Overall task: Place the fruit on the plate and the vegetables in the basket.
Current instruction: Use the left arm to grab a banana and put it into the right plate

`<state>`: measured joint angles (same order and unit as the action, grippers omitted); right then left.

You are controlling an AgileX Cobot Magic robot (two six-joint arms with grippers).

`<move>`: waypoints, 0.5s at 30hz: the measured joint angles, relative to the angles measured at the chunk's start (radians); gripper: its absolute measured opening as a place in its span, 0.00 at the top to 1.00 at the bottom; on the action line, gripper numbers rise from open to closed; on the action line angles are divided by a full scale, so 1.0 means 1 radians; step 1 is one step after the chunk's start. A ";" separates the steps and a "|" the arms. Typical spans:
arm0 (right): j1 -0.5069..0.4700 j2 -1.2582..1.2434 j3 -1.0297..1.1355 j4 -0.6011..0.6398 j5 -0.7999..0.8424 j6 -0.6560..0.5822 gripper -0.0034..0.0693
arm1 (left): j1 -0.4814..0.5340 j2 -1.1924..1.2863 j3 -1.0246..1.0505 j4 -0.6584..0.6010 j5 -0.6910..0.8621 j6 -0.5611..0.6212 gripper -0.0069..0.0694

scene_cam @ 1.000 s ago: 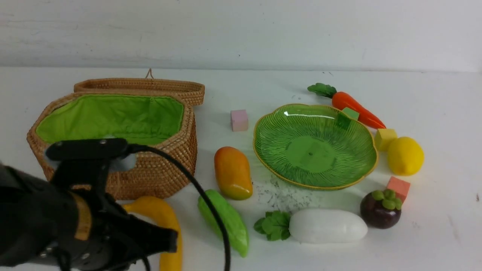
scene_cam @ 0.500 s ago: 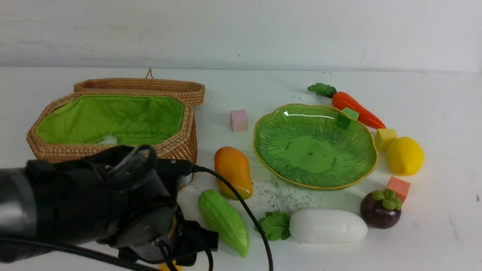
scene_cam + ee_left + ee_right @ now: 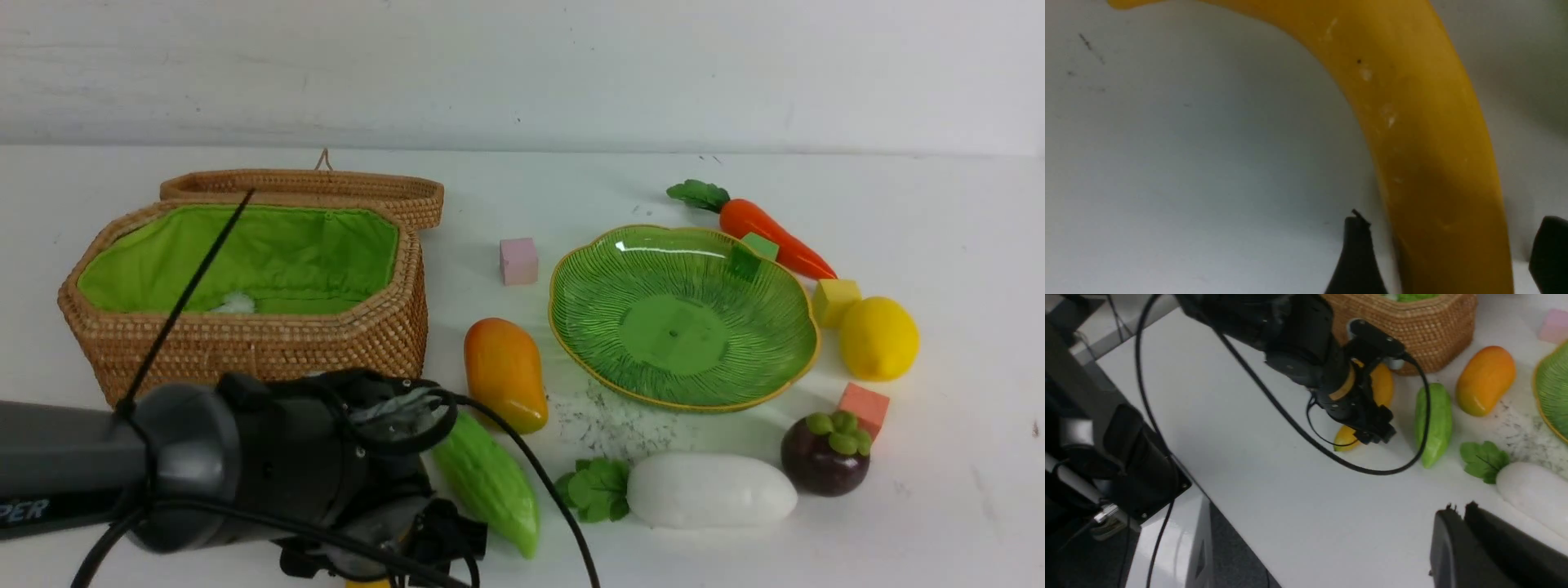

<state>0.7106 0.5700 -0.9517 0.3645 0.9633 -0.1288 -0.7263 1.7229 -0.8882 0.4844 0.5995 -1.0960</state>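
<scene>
While L arm (image 3: pixel 245 465) hangs low over the surface (image 3: pixel 939 506), well L of the plate (image 3: pixel 686 327) and on its near side, L jaws stand apart with one fingertip (image 3: pixel 1357 257) either side of the banana (image 3: pixel 1412 122). L wrist view: thin gap betw. each tip and the peel, so astride, not clamped. Banana lies flat on the surface; front view hides nearly all of it under the arm.

R jaws: tips together, nothing betw. them. Seen in R wrist view only, above the surface on the plate's near side.

Fruit, all on the surface outside the plate:
- mango (image 3: pixel 504 374): just L of plate, close to rim, not touching.
- lemon (image 3: pixel 878 338): just R of plate.
- mangosteen (image 3: pixel 824 456): near-R of plate, cap up.

Veg, also on the surface:
- gourd (image 3: pixel 490 482): near-L of plate, lying slantwise, far end next to the mango, partly behind L arm.
- radish (image 3: pixel 710 490): just off plate's near side, lengthwise along it, leaves to the L.
- carrot (image 3: pixel 767 233): off plate's far-R rim, leaves at its far end.

Basket (image 3: pixel 269 351): well L of plate, lid tipped back behind it, green lining showing.

Cubes: pink (image 3: pixel 518 260) far-L of plate; green (image 3: pixel 759 245) at far-R rim, betw. plate and carrot; yellow (image 3: pixel 835 300) R of plate, beside lemon; orange (image 3: pixel 864 406) near-R, just behind mangosteen.
</scene>
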 joint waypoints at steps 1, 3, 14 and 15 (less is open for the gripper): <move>0.000 0.000 0.000 0.036 -0.001 -0.035 0.88 | 0.000 0.006 -0.001 0.001 -0.002 -0.001 0.29; 0.000 0.000 0.000 0.059 -0.001 -0.058 0.88 | 0.000 0.009 -0.001 0.002 -0.005 -0.002 0.36; 0.001 0.000 0.000 0.081 -0.002 -0.074 0.87 | 0.000 0.016 -0.009 0.002 0.024 -0.002 0.51; 0.001 0.000 0.000 0.086 -0.002 -0.074 0.87 | 0.000 0.014 -0.009 -0.002 0.029 0.006 0.51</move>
<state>0.7114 0.5700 -0.9517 0.4504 0.9613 -0.2023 -0.7263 1.7370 -0.8976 0.4819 0.6287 -1.0901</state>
